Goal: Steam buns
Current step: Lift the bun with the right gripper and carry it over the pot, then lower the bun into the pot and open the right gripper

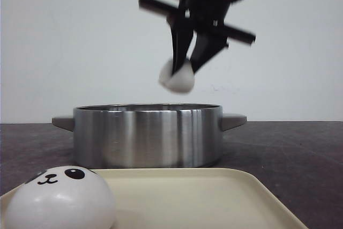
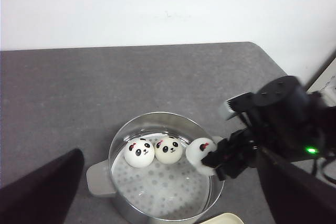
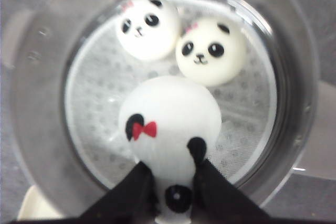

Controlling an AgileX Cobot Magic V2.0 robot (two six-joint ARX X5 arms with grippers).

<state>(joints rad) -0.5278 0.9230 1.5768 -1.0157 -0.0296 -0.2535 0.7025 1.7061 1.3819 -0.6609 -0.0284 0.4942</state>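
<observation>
Overhead, right pincer clamped on one panda bun (red bow beside a black ear), hanging above the steel pot near its rim. Inside, on the perforated steamer plate, two more buns touching side by side, faces up. Nearer the camera, fourth bun resting on the cream tray, just in front of the pot on the dark grey tabletop. Left pincer: dark fingers wide apart at the edges of its own wrist view, so open and empty.

Four buns, one steel pot, one cream tray, all counted.
</observation>
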